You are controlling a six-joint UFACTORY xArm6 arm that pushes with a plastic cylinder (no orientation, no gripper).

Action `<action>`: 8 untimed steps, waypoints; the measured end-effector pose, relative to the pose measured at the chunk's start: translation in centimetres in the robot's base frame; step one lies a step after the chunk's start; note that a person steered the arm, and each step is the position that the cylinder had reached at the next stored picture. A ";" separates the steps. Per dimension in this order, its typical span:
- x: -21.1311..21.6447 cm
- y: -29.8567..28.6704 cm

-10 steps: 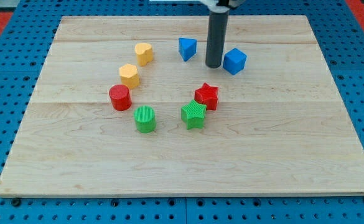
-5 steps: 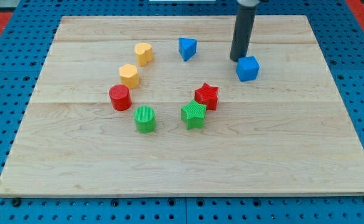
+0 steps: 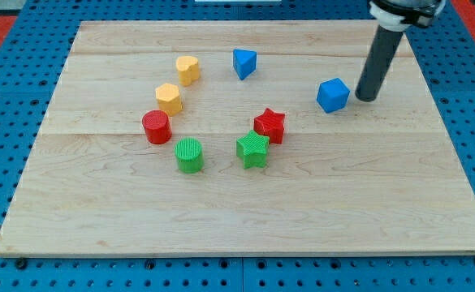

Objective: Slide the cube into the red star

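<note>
The blue cube [image 3: 333,95] sits on the wooden board at the view's right of centre. My tip [image 3: 367,98] is just to the cube's right, very close to it. The red star [image 3: 269,126] lies down and to the left of the cube, with a clear gap between them. The rod rises from my tip toward the view's top right.
A green star [image 3: 252,150] touches the red star's lower left. A blue triangular block [image 3: 243,62] sits near the top centre. A yellow heart [image 3: 187,70], a yellow hexagon [image 3: 169,98], a red cylinder [image 3: 156,127] and a green cylinder [image 3: 189,155] curve down the left.
My tip moved from the cube's left, round above it, to its right side. The cube slid to the right and a little down, away from the red star.
</note>
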State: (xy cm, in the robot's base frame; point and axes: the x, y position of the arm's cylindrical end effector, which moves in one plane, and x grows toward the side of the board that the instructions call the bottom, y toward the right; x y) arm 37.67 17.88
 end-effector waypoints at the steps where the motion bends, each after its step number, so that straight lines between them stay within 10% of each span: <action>1: -0.1 -4.2; 5: -4.9 -14.4; 8: 1.2 -15.2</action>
